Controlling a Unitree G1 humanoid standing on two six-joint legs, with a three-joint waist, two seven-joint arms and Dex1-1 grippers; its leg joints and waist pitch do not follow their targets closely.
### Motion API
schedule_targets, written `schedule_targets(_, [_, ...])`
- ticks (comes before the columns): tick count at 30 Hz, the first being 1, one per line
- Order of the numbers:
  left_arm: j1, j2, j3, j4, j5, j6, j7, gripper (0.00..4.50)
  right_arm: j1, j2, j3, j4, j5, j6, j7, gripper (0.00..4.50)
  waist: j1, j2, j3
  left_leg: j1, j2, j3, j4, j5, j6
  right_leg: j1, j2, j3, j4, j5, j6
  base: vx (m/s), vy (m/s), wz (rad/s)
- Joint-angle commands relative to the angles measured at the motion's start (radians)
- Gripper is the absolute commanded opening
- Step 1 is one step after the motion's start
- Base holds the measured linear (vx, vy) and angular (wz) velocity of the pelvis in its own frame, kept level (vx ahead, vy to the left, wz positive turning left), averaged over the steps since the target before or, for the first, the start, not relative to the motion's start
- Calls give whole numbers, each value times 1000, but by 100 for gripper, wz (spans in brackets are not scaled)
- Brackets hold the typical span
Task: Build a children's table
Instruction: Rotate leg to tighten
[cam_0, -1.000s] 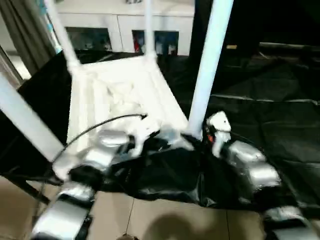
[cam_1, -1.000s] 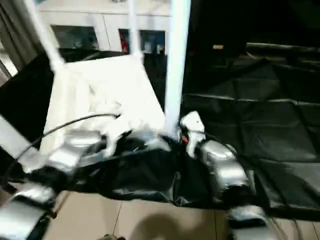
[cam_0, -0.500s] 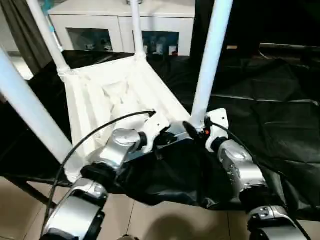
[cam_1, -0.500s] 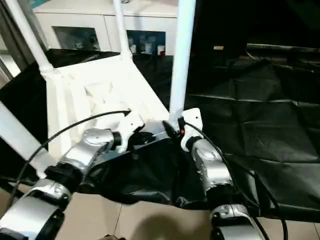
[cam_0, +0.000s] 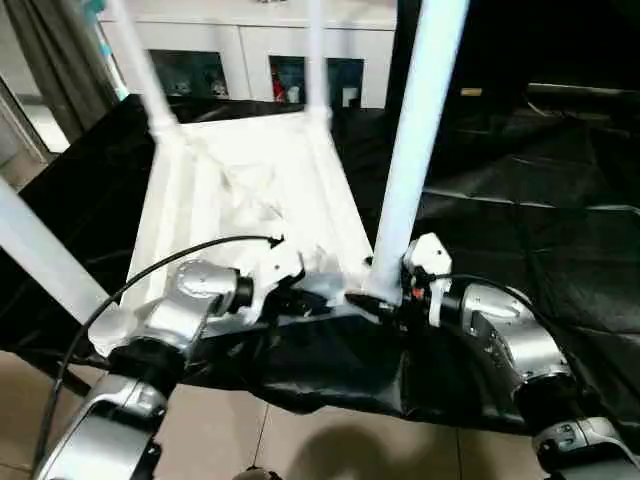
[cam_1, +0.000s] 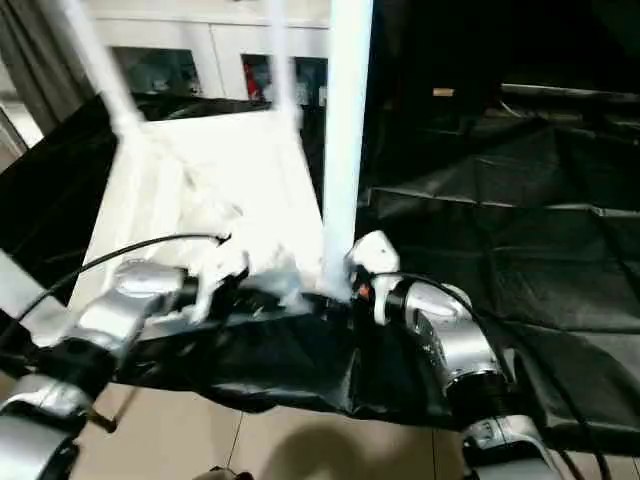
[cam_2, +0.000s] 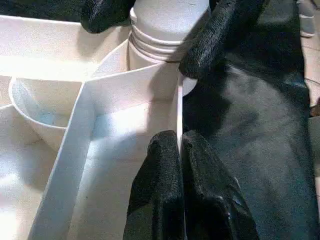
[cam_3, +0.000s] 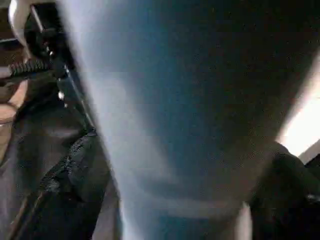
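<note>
No readable text, label, brand, number or sign can be made out on anything pictured.

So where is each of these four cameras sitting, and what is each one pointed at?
Left eye view: on the head, looking down over both silver forearms at the upturned table top on black sheeting.
Right eye view: beside it, same scene.
Left wrist view: on the left arm, along the left gripper, shut on the top's edge wall.
Right wrist view: on the right arm, facing the near leg between the right gripper fingers.
Shared: both wrist views show that leg at its corner socket.
</note>
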Motion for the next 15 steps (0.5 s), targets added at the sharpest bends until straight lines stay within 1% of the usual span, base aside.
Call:
schedule_targets(1, [-2, -4, 6, -32, -48, 3, -36, 0, 1, -12, 10, -16, 13, 6, 24, 358, 0, -17, -68, 25, 40, -14, -63, -250, 62, 41, -49, 29, -62, -212, -254, 0, 0, 0])
schedule_targets(4, [-2, 0, 10, -40, -53, 10, -43, 0, 1, -17, 9, -18, 15, 11, 41, 333, -1, -19, -69, 23, 39, -15, -63, -244, 59, 42, -50, 29, -61, -211, -248, 0, 0, 0])
schedule_targets(6, [1, 1, 14, -51, -60, 20, -48, 0, 5, -21, 11, -26, 27, 24, 62, 306, 0, -15, -72, 24, 39, -15, -60, -223, 66, 44, -48, 28, -57, -175, -257, 0, 0, 0])
schedule_targets(8, [2, -1, 18, -55, -62, 22, -44, 0, 14, -19, 14, -35, 31, 32, 70, 300, 1, -15, -73, 23, 39, -15, -58, -208, 74, 44, -48, 27, -55, -152, -263, 0, 0, 0])
schedule_targets(10, [3, -3, 20, -55, -61, 22, -40, 0, 21, -16, 15, -41, 29, 33, 67, 279, 1, -14, -74, 22, 39, -15, -58, -201, 77, 44, -47, 26, -54, -140, -265, 0, 0, 0])
schedule_targets(12, [0, -20, 31, -42, -54, 14, 10, 0, 35, 7, 7, -39, 23, 37, 13, 275, 2, -16, -74, 22, 39, -14, -57, -200, 80, 44, -48, 27, -55, -142, -263, 0, 0, 0])
schedule_targets(13, [0, -20, 31, -42, -54, 14, 10, 0, 35, 7, 7, -39, 23, 37, 13, 272, 3, -16, -74, 22, 38, -15, -57, -203, 76, 44, -49, 27, -55, -153, -261, 0, 0, 0])
schedule_targets(14, [-6, -30, 35, -28, -42, 5, 53, 0, 36, 25, -2, -25, 9, 20, -37, 270, 1, -16, -73, 22, 38, -15, -59, -213, 69, 42, -49, 27, -58, -174, -256, 0, 0, 0])
schedule_targets(15, [-22, -52, 44, 1, -21, -1, 135, 0, 29, 64, -26, 14, -19, 16, -162, 269, 0, -14, -73, 23, 39, -16, -60, -220, 62, 40, -51, 28, -58, -188, -254, 0, 0, 0])
